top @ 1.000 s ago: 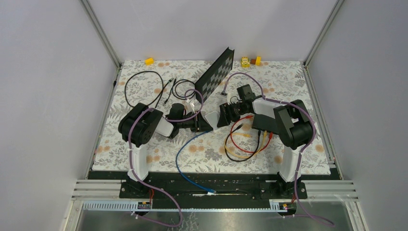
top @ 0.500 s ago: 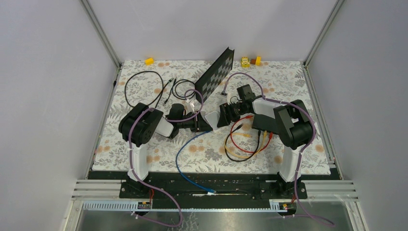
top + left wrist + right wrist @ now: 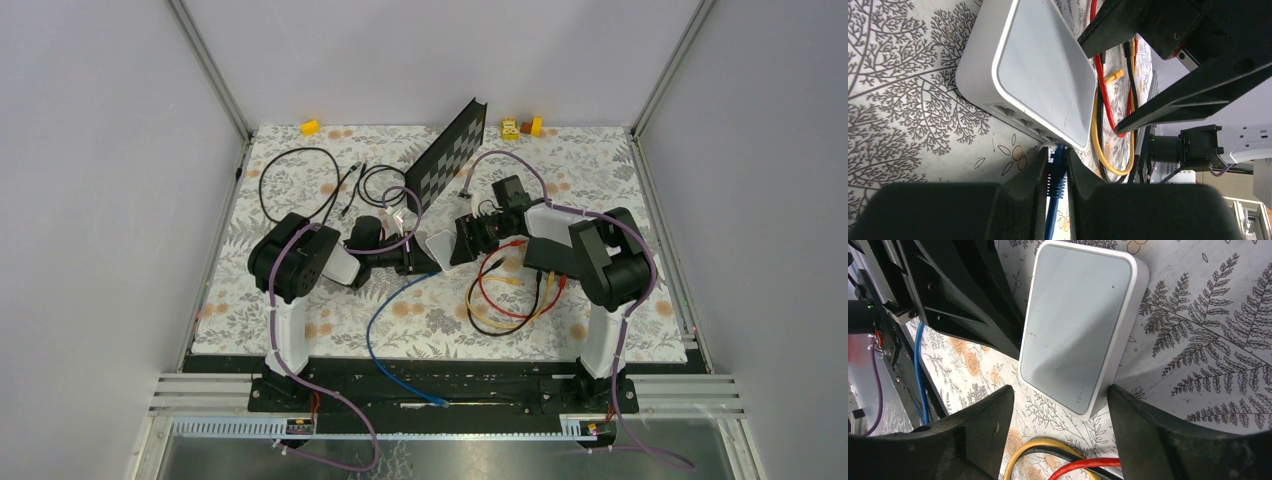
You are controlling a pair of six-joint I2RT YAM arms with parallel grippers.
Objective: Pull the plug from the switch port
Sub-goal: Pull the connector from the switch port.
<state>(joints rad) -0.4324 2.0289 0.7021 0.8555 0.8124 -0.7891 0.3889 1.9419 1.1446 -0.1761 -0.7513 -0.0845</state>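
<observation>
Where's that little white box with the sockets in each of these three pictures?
Top external: the white box lies mid-table, near the picture's centre.
Left wrist: the white box fills the upper middle, socket edge toward the camera.
Right wrist: the white box sits top centre, seen from above.
Shared landmark: the blue cable, which meets the box's socket edge.

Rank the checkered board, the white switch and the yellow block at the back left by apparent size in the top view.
1. checkered board, clearly largest
2. white switch, partly hidden
3. yellow block, smallest
</observation>
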